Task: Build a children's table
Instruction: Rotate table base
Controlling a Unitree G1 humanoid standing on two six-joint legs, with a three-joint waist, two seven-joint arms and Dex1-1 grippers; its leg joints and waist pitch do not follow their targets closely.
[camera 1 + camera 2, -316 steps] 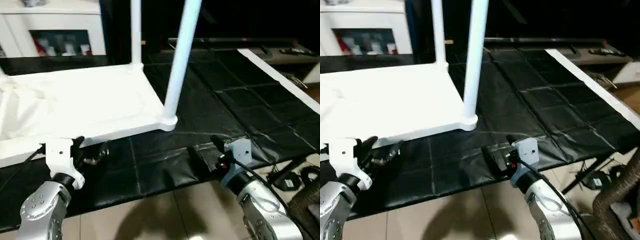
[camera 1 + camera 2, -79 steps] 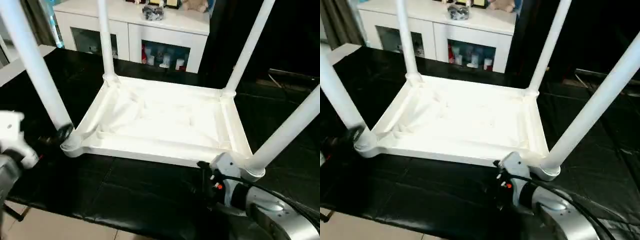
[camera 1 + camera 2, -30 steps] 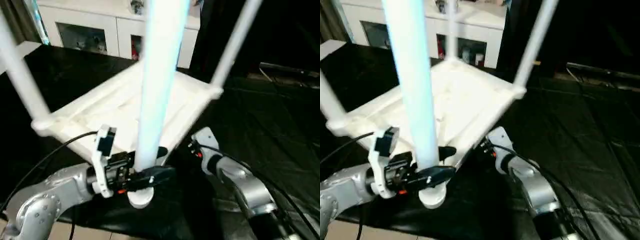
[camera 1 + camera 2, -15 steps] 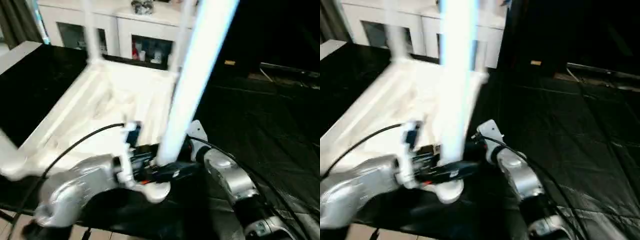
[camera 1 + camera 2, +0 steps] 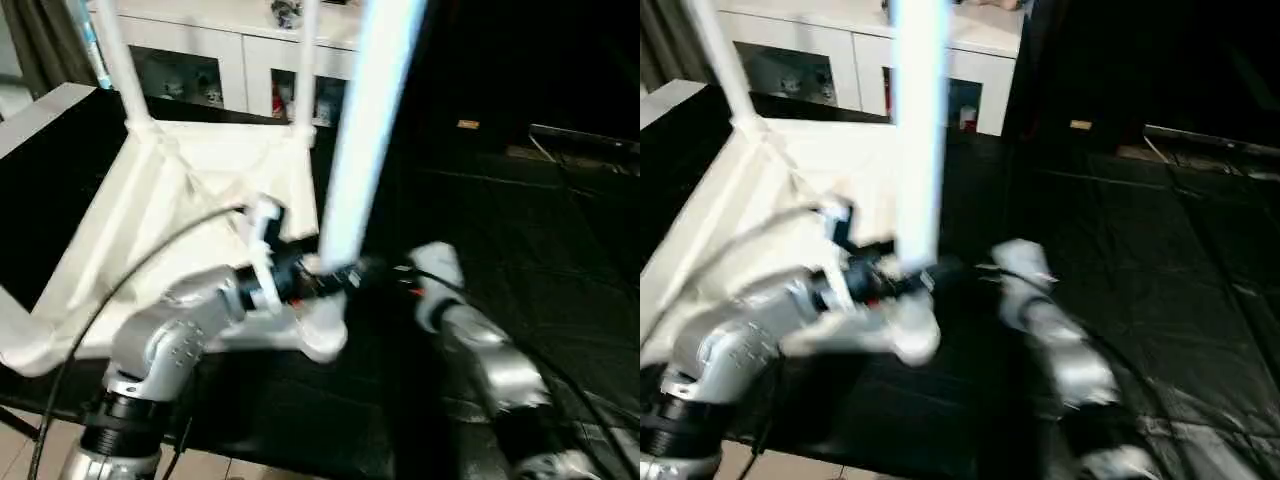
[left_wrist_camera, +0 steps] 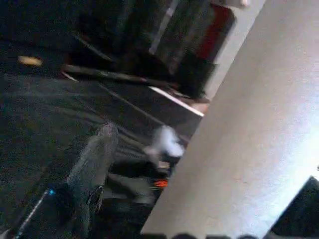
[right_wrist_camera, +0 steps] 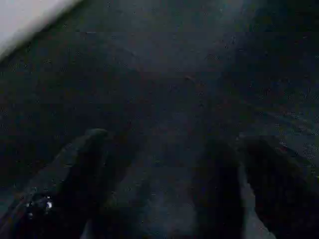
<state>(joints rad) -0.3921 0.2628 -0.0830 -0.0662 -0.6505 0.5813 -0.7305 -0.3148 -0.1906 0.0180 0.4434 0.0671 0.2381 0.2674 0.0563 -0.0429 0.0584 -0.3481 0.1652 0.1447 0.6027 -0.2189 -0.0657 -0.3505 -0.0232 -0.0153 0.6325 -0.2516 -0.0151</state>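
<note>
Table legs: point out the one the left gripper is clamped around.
It is the near leg, rising up the middle of the head view. The left gripper holds it just above its corner socket; the far legs stand untouched by the cabinet.

The near leg of the upturned children's table runs off the top edge, its upper end unseen, and it is smeared by motion. The two far legs are cut off the same way. The left gripper sits at that leg's base, but blur hides whether its fingers touch it. The right gripper is a pale smear against the black table. Items behind the cabinet glass are too small to tell.
</note>
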